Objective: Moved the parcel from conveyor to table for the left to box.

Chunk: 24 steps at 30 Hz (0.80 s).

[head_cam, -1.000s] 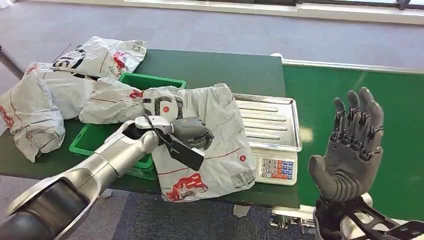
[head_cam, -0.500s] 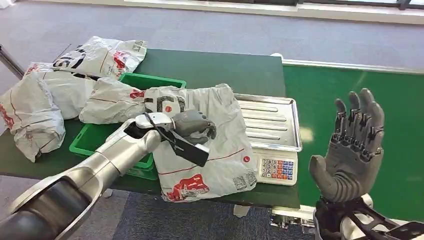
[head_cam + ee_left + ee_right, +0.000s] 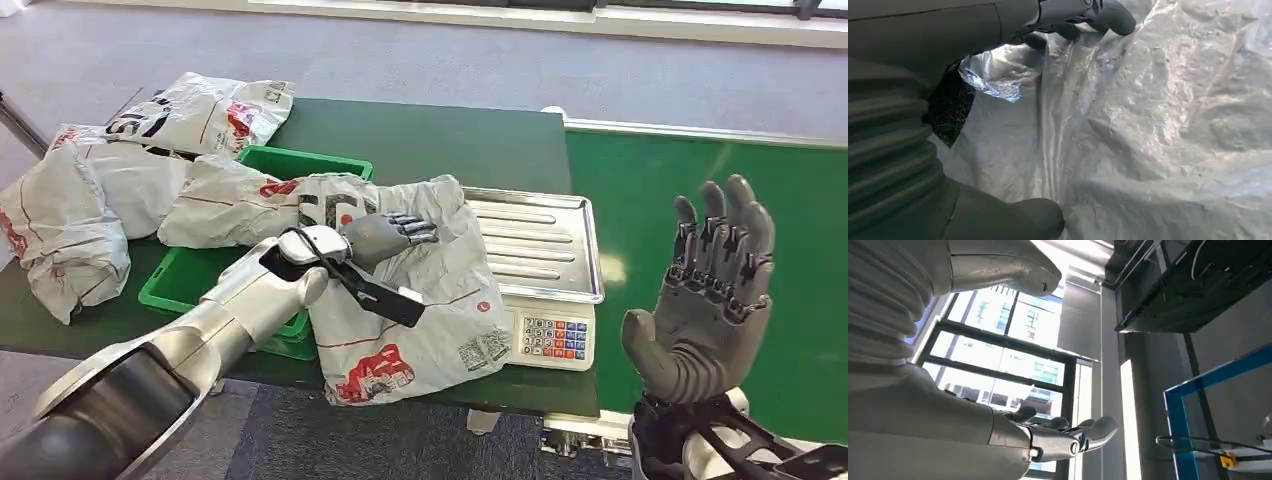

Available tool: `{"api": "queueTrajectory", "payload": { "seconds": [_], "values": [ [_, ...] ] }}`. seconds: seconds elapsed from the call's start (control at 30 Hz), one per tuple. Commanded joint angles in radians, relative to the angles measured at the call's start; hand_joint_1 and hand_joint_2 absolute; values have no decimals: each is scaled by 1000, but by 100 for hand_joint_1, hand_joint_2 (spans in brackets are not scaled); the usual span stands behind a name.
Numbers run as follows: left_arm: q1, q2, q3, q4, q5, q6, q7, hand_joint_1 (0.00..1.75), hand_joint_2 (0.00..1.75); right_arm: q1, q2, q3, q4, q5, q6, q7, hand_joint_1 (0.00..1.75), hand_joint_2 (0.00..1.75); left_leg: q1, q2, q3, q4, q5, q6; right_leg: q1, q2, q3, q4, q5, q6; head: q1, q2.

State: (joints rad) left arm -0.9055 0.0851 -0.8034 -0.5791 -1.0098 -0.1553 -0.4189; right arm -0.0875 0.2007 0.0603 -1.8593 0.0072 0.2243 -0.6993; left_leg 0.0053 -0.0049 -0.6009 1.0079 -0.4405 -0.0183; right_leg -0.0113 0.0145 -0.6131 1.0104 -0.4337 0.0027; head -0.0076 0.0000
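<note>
Crinkled grey plastic parcel (image 3: pixel 420 290) lies under left robot hand (image 3: pixel 385 237), fingers outstretched flat; right robot hand (image 3: pixel 705 305) spread, empty.

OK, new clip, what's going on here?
A humanoid robot is sorting courier bags. Its left hand lies with fingers stretched out on a grey plastic parcel that sprawls over the green table, partly over the green crate and the edge of the weighing scale. The right hand is raised, open and holding nothing, in front of the green conveyor. More parcels are heaped at the table's far left.
</note>
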Motion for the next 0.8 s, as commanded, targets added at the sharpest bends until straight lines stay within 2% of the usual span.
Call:
{"api": "queueTrajectory", "payload": {
  "seconds": [0.03, 0.47, 0.5, 0.53, 0.8],
  "values": [
    [-39, -11, -65, 92, -5, 0, 3, 0, 175, -31, -36, -16, 53, -4, 0, 1, 0, 175, 1, 0, 1, 0, 0, 0, 1, -1, 2, -1, 0, 0, 0, 0],
    [-33, -4, -72, 98, -31, 4, 26, 0, 175, -33, -37, -11, 61, -9, -1, 1, 0, 175, 1, 0, 1, 0, 0, 0, 1, 0, 2, -1, 0, 0, 0, 0],
    [-32, -6, -59, 99, -18, 5, 14, 168, 175, -33, -36, -13, 60, -8, -3, 1, 0, 175, 1, 1, 2, -1, 0, 1, 1, -1, 3, -3, 0, 0, 0, 0],
    [-33, -7, -50, 97, -7, -2, 0, 175, 175, -31, -37, -14, 59, -8, -4, 1, 0, 175, 1, 1, 1, -1, 0, 0, 1, -1, 2, -1, 0, 0, 0, 0],
    [-30, -10, -26, 65, 8, -18, -11, 175, 175, -21, -32, -26, 44, -8, -2, 1, 0, 175, 1, 0, 1, -1, 0, 0, 1, -1, 2, -1, 0, 0, 0, 0]
  ]
}}
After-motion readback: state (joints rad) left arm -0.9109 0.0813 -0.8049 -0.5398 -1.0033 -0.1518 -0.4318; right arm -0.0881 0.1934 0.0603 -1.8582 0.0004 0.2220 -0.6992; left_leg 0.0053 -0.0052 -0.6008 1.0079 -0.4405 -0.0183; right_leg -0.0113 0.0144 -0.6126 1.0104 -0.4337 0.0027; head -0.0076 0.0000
